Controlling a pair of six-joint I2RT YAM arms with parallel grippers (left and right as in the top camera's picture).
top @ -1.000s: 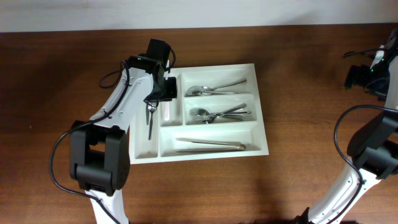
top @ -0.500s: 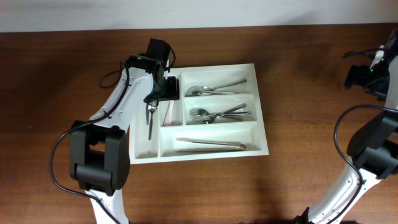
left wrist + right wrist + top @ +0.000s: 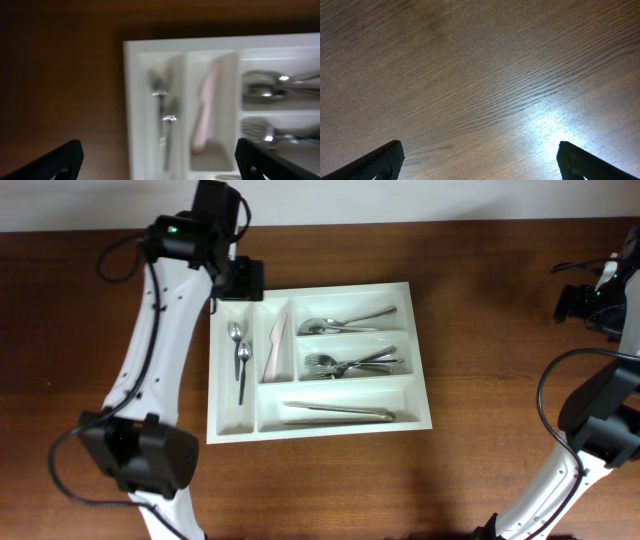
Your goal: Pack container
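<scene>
Overhead view, white container, left gripper hovering just off its far-left corner, spread wide, holding nothing.

A dark brown wood-grain counter filled the scene; a pale wall ran along its far edge, and light glared off the wood.

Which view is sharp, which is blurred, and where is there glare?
Overhead: sharp and evenly lit, the container crisp. Left wrist: blurred throughout, the container smeared. Right wrist: wood grain sharp, with a bright glare patch on the table at lower right.
</scene>
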